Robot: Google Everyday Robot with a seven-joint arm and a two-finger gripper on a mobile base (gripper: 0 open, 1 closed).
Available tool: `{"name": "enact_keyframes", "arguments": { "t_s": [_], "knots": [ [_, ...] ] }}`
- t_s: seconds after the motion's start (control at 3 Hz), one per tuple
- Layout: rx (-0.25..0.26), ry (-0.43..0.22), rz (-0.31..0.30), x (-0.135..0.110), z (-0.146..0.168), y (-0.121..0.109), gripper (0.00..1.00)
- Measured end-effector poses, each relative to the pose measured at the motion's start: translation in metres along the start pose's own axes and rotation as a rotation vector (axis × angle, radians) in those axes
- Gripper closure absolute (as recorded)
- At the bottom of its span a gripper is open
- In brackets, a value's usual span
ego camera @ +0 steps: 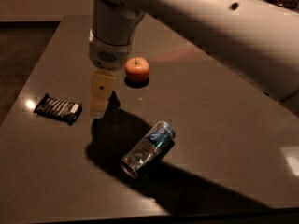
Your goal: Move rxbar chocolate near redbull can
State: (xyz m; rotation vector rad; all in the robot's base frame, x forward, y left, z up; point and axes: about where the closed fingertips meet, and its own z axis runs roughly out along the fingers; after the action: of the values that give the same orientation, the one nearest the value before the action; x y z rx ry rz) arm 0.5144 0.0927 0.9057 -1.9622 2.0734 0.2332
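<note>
The rxbar chocolate [58, 108] is a flat black bar with white lettering and lies on the dark table [224, 125] at the left. The redbull can [148, 148], silver and blue, lies on its side near the table's front, right of the bar. My gripper [99, 107] hangs from the white arm above the table, just right of the bar and up-left of the can. It holds nothing that I can see.
A red-yellow apple [137, 69] sits behind the gripper to its right. The table's left edge runs close to the bar and its front edge is just below the can. The white arm [210, 27] spans the upper right.
</note>
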Motion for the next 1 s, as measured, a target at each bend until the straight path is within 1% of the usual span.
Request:
{"name": "enact_keyframes", "arguments": {
  "t_s": [0.33, 1.0],
  "knots": [
    [-0.030, -0.004, -0.018, -0.027, 0.024, 0.000, 0.00],
    [-0.077, -0.006, -0.058, -0.070, 0.065, 0.011, 0.00]
  ]
}}
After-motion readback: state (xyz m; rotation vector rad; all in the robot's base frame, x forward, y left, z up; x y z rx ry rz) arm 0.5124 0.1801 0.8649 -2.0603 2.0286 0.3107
